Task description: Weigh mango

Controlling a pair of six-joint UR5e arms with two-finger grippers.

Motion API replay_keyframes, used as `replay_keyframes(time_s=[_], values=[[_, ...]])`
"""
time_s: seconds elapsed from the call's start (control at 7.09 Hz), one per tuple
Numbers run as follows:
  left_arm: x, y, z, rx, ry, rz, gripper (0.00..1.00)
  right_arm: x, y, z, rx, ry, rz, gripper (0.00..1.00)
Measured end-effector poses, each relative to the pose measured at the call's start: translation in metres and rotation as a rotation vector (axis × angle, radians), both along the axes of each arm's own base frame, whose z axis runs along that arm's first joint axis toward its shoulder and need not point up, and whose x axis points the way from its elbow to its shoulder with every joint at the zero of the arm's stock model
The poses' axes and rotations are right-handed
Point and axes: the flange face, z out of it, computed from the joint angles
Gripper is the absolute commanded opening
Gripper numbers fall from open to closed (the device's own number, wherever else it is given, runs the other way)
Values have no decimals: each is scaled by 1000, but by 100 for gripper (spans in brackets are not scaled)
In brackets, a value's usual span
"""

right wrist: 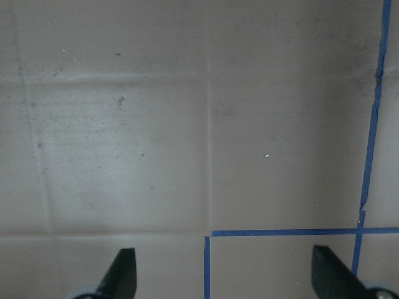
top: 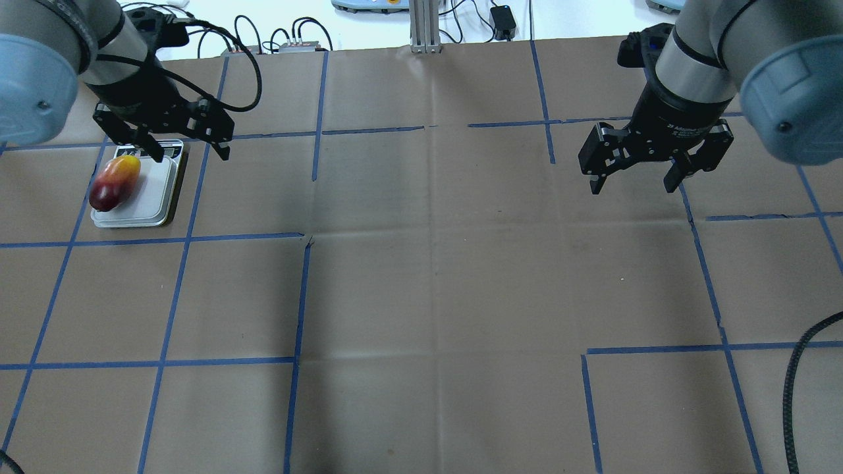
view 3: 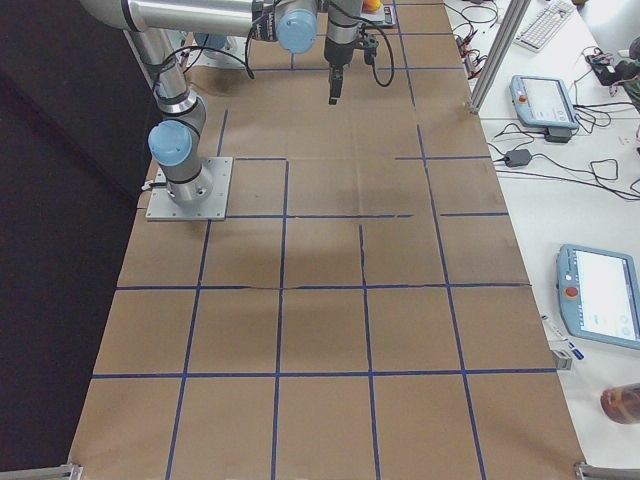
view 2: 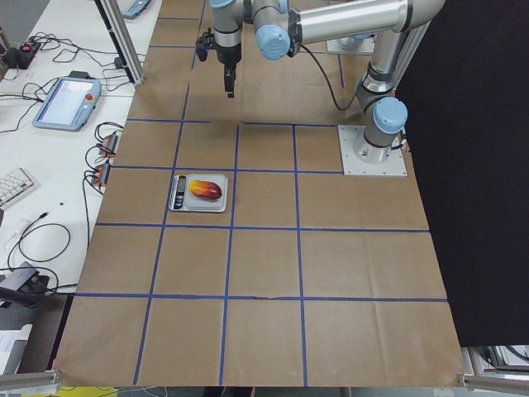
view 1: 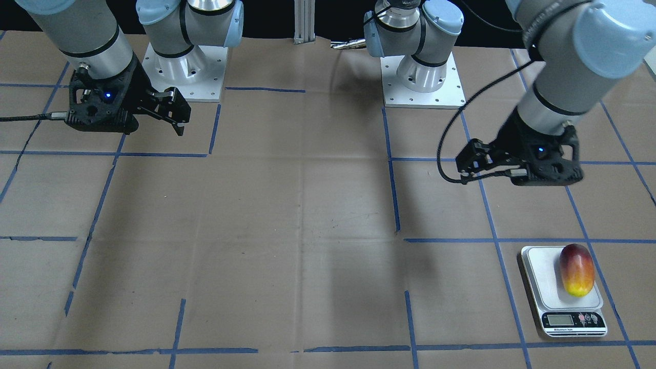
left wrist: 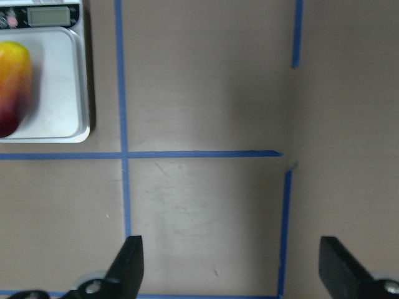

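Mango (view 1: 576, 270) lies on its side on the scale (view 1: 539, 272) platform, yellow end toward the display (left wrist: 49, 15), dark red end away from it; the scale sits on the counter (top: 421, 296) at the robot's far left. You get the mango in full from the overhead and front-facing views; the left wrist view catches only part of it at its upper-left corner; the right wrist view gives you bare counter and blue tape (right wrist: 283, 233). Display digits are too small to read in any view. Left hand (top: 191, 155): released, fingers spread wide, holding nothing, above the counter just beside the scale, clear of the mango. Right hand (top: 632, 187): released, equally wide, holding nothing, well apart on the other side.
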Motion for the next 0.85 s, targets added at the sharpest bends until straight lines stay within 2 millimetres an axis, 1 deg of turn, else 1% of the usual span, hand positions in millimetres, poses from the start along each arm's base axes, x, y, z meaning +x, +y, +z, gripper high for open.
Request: replay_keyframes(time_s=[0.14, 0.28, 0.56, 0.85], values=[[-21, 18, 10, -15, 1, -10, 99, 0, 0, 0, 0, 0, 0, 100], [-32, 31, 15, -27, 3, -17, 100, 0, 0, 0, 0, 0, 0, 100], [-31, 40, 11, -27, 7, 2, 100, 0, 0, 0, 0, 0, 0, 100], [-21, 41, 1, -9, 14, 42, 99, 0, 0, 0, 0, 0, 0, 100]])
